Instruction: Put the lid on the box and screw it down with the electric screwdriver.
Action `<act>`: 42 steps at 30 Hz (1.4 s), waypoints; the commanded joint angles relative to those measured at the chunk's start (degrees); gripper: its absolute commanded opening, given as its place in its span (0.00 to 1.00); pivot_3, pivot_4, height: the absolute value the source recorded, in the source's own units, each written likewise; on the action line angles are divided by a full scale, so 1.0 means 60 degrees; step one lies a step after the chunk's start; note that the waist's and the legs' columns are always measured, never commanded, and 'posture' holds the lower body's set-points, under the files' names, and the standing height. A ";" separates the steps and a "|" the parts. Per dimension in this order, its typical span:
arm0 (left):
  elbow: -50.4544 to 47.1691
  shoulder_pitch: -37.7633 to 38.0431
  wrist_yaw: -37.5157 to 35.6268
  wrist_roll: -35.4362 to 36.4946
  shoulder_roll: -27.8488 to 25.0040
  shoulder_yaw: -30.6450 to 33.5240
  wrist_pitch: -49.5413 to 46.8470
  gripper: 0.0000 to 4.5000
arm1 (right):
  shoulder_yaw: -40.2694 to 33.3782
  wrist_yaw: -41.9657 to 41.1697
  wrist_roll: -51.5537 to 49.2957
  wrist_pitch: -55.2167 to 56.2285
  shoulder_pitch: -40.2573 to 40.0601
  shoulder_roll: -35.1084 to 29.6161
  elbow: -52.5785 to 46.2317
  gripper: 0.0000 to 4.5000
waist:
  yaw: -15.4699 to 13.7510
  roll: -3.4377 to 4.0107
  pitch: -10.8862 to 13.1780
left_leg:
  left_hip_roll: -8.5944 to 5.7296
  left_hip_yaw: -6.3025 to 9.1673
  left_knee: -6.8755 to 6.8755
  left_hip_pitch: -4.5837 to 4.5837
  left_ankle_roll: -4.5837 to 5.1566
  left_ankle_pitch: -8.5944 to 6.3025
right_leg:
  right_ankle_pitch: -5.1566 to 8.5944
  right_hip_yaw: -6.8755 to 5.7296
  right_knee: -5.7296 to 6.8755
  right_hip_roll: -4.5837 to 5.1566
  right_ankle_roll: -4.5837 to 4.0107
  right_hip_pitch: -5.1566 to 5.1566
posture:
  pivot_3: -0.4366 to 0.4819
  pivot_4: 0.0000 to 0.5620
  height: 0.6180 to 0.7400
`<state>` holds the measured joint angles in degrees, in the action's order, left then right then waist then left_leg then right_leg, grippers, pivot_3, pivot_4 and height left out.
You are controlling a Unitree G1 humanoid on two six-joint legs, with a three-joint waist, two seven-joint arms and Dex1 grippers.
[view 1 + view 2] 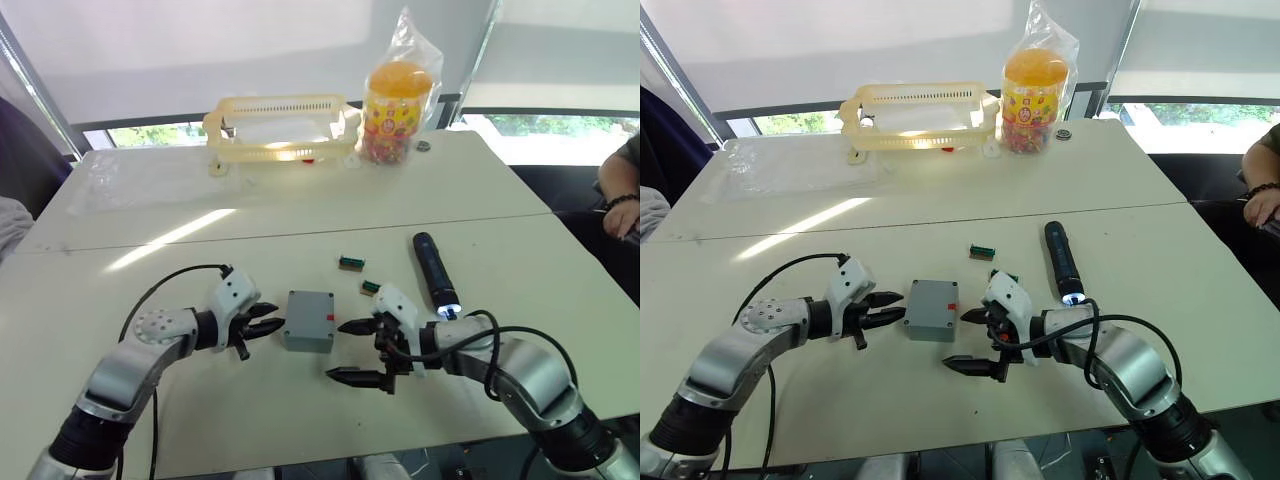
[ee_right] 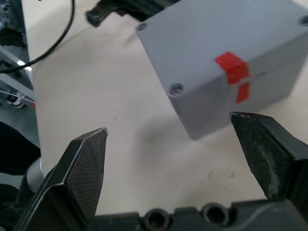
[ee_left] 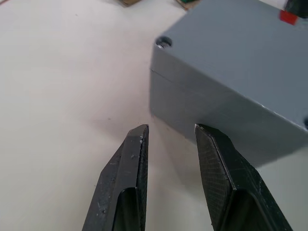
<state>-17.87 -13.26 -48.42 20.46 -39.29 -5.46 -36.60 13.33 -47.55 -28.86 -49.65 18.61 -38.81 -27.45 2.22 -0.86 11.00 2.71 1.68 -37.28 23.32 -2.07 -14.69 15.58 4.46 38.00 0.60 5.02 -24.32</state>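
left eye view: lid [image 1: 309,308] seemingly seated on box [image 1: 306,338]; left gripper [image 1: 268,322] nearly shut, right gripper [image 1: 352,351] spread, empty.

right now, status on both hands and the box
Left hand nearly shut, empty, beside the box. Right hand open wide, empty. Lid seated on box. Electric screwdriver lying untouched on table.
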 commanded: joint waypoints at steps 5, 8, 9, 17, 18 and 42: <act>-0.0774 -0.0717 -0.0787 0.1699 -0.1217 0.1781 -0.1252 0.34 | -0.2650 -0.0648 -0.1623 -0.0729 0.1148 -0.0913 0.0626 0.99 | -0.0004 -0.0001 0.0000 | 0.0001 0.0001 0.0000 -0.0002 0.0000 0.0000 | 0.0001 -0.0002 0.0003 -0.0001 -0.0001 0.0000 | 0.48 0.27 1.00; -0.0825 -0.1561 -0.0948 0.2147 -0.1706 0.2053 -0.1825 0.34 | -0.2550 -0.0345 -0.0979 0.0122 0.2339 -0.0364 0.2356 0.99 | 0.0034 -0.0005 0.0003 | 0.0000 -0.0002 -0.0008 0.0000 0.0000 0.0000 | 0.0001 -0.0001 0.0003 -0.0001 0.0000 0.0000 | 0.48 0.27 1.00; -0.0845 -0.1701 -0.0952 0.2206 -0.1816 0.2077 -0.1908 0.34 | -0.2316 -0.0205 -0.0626 0.0472 0.2628 -0.0152 0.2846 0.99 | 0.0058 -0.0006 0.0003 | -0.0001 -0.0005 -0.0009 -0.0001 0.0000 0.0000 | 0.0000 0.0001 0.0002 -0.0001 0.0000 0.0000 | 0.48 0.27 1.00; -0.0935 -0.2366 0.0178 0.3256 -0.1226 0.2718 -0.2911 0.34 | -0.1061 0.0666 0.1770 0.3165 0.4229 0.1894 0.6873 0.99 | 0.0070 0.0001 0.0002 | 0.0002 -0.0008 0.0006 0.0002 -0.0001 0.0001 | -0.0001 0.0004 0.0015 -0.0002 0.0000 -0.0018 | 0.48 0.27 1.00; -0.0976 -0.2329 0.0314 0.3283 -0.1186 0.2716 -0.2940 0.34 | -0.1001 0.0634 0.1868 0.3310 0.4305 0.2065 0.7064 0.99 | 0.0067 0.0002 0.0003 | 0.0002 -0.0008 0.0007 0.0003 -0.0002 0.0001 | -0.0001 0.0005 0.0014 -0.0001 0.0000 -0.0018 | 0.48 0.27 1.00; -0.1818 -0.1057 0.1334 0.2934 -0.0858 0.2178 -0.2638 0.34 | -0.0603 0.0343 0.3433 0.4840 0.4913 0.3181 0.9275 0.58 | 0.0059 0.0003 0.0003 | 0.0001 -0.0005 0.0005 0.0001 -0.0019 0.0011 | -0.0003 0.0004 0.0023 0.0001 -0.0002 -0.0018 | 0.48 0.27 1.00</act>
<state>-27.47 -19.76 -40.58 38.53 -44.08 7.41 -54.00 10.37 -45.22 -8.48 -21.93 46.22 -20.12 28.60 2.58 -0.84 11.02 2.72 1.65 -37.24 23.33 -2.18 -14.63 15.56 4.48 38.14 0.60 5.01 -24.42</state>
